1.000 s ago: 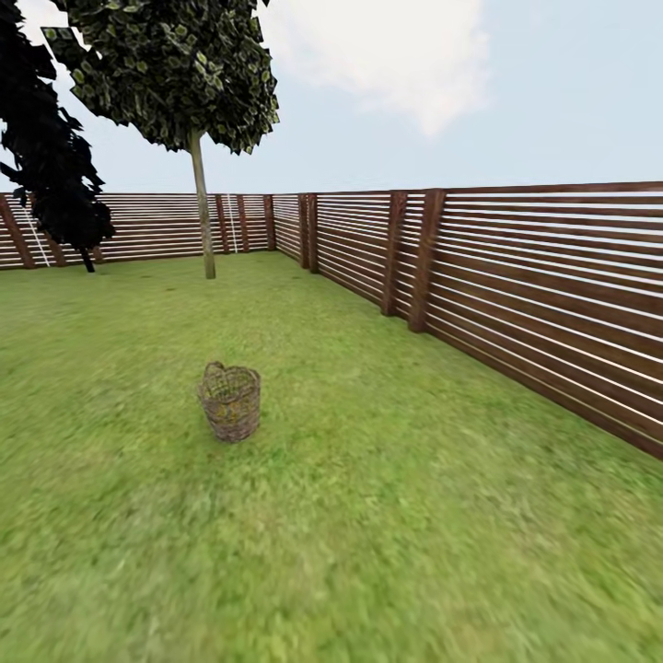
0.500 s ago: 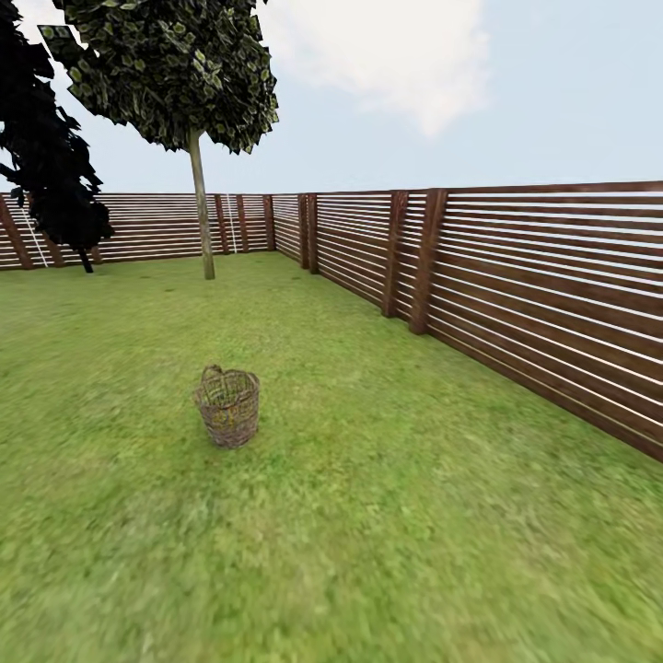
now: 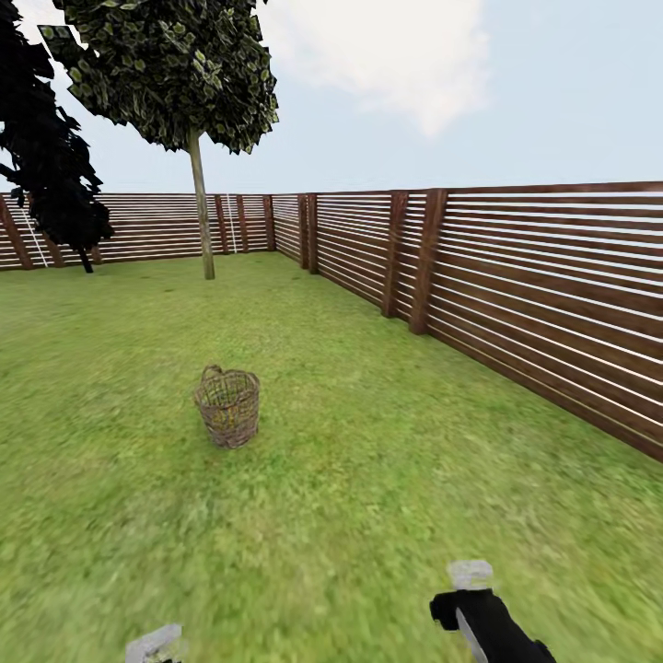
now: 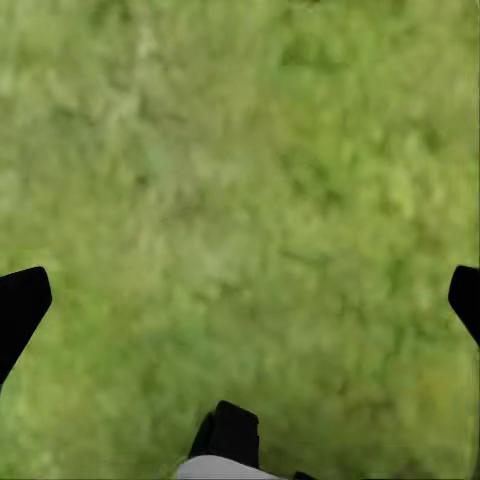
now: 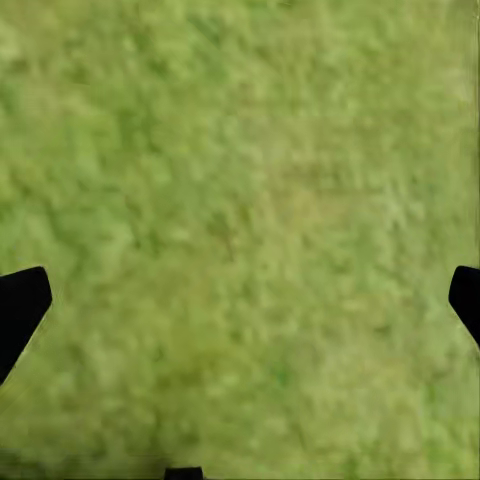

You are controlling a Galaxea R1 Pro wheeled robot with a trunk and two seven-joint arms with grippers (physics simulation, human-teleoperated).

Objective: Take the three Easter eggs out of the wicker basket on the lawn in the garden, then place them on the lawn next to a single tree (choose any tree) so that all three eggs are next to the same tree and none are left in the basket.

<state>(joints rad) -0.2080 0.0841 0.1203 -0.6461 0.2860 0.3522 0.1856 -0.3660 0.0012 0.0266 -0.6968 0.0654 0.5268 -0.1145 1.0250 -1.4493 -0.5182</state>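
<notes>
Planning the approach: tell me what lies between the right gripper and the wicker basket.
In the head view, only bare lawn lies between the right gripper and the wicker basket; nothing stands in that stretch.

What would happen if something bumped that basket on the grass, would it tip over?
Quite possibly. The basket narrows toward its base, so its footing looks small for its height. Its open twig weave suggests it is light and stiffish, so a nudge could topple or slide it. The lawn looks flat, so it should stand if left alone.

We see a brown wooden fence (image 3: 516,285). A dark tree (image 3: 46,157) stands by the fence's far left end.
</notes>
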